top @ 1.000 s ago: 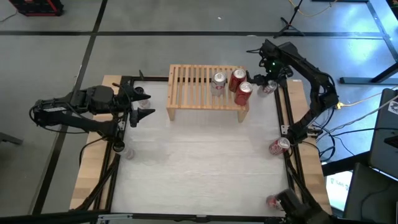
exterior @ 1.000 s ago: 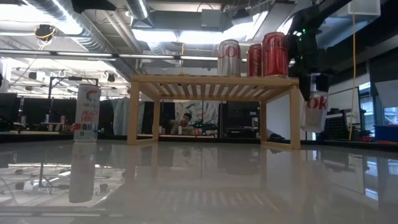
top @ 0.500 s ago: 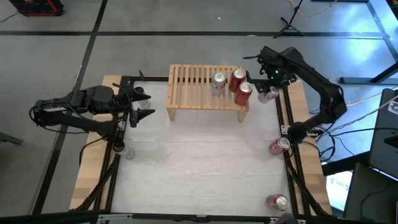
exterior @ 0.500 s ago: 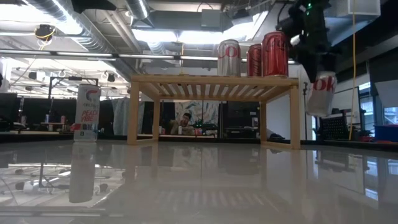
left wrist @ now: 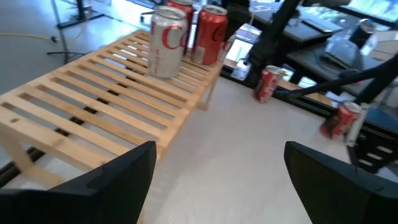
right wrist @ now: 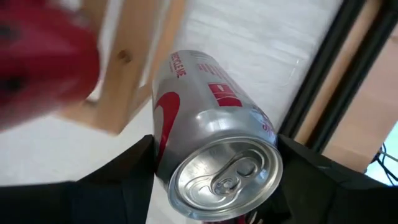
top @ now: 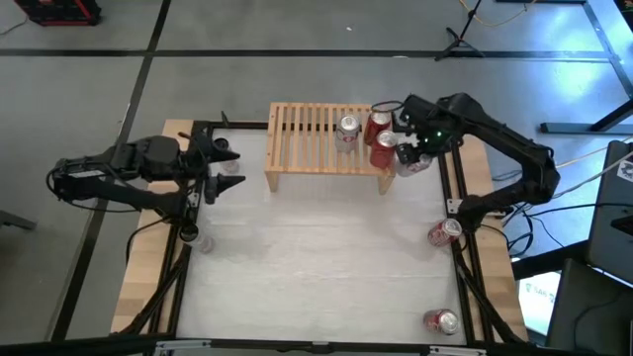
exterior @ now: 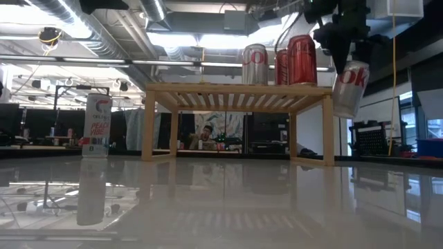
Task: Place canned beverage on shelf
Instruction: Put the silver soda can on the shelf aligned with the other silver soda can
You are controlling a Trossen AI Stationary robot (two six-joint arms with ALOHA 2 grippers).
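Observation:
The shelf (top: 302, 138) is a low light-wood slatted rack at the table's far middle. On its right part stand a silver can (top: 347, 130) and two red cans (top: 379, 123). My right gripper (top: 419, 146) hangs just off the shelf's right end, shut on another silver can (exterior: 348, 86) that is level with the shelf top in the low view. My left gripper (top: 216, 170) waits open at the table's left side, pointing at the shelf, with nothing between its fingers (left wrist: 118, 180). My right gripper pinches the silver can between its two fingers (right wrist: 134, 177) on opposite sides of the wall just below the top rim (right wrist: 166, 163). The fingers come from above, pointing down. The can hangs tilted below them, clear of table and shelf, tab end up.
Two more cans (top: 444, 232) (top: 440, 320) stand along the table's right rail. A tall white can (exterior: 97, 124) stands at the left. The shelf's right leg (exterior: 328, 131) is close beside the held can. The slats' left half (left wrist: 81, 99) is bare.
My right gripper has carried the silver can from the far right corner toward the shelf's right end, moving nearer and leftward and rising. The can has come up from beside the shelf's leg to about the level of its top, and has tipped from upright to tilted.

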